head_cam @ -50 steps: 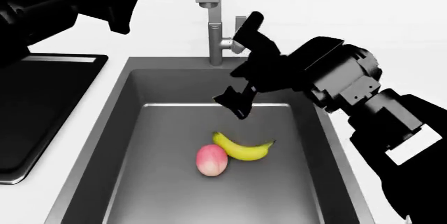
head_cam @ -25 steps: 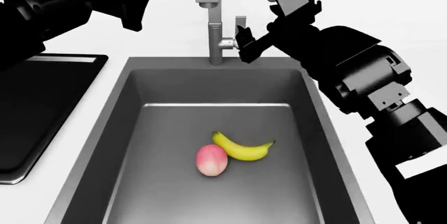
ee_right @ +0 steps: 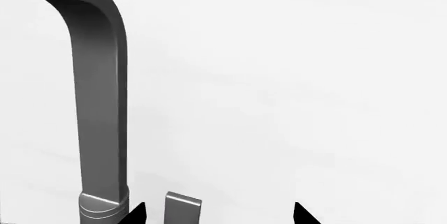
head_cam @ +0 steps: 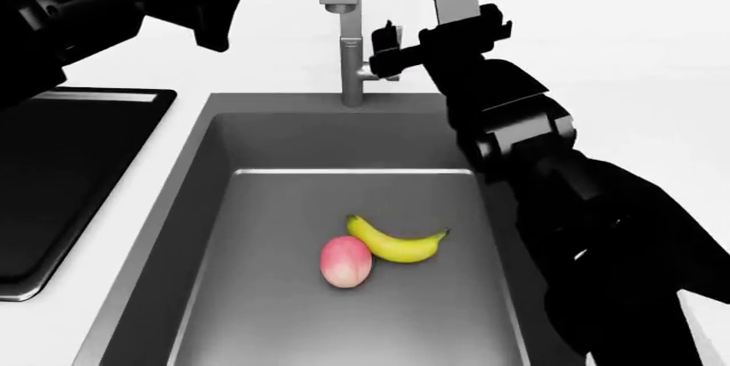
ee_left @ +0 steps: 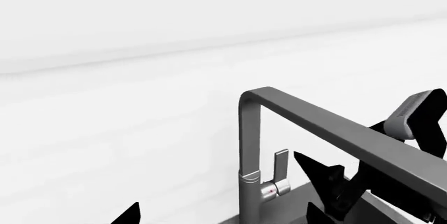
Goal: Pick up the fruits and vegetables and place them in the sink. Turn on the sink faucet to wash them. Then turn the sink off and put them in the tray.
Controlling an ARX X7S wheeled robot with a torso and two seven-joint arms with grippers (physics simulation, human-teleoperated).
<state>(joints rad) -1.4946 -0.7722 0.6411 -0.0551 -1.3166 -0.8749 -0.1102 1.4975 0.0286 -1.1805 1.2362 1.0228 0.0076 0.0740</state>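
Observation:
The yellow banana (head_cam: 397, 244) and the pink peach (head_cam: 345, 261) lie side by side, touching, on the floor of the dark grey sink (head_cam: 217, 178). The steel faucet (head_cam: 342, 32) stands behind the basin. My right gripper (head_cam: 385, 48) is open at the faucet's side lever, which is mostly hidden behind it. In the right wrist view the lever's top (ee_right: 183, 209) stands between the fingertips of the right gripper (ee_right: 220, 216), beside the faucet column (ee_right: 99, 109). My left gripper (head_cam: 214, 2) is open and empty, raised left of the faucet. The left wrist view shows the faucet (ee_left: 249, 150) and the lever (ee_left: 281, 164).
The black tray (head_cam: 68, 169) lies on the white counter left of the sink. My right arm (head_cam: 570, 203) stretches over the sink's right rim. A white wall stands behind the faucet.
My right gripper rose from inside the sink to the faucet, then closed in around the side lever. My left arm shifted slightly. The banana and peach have not moved.

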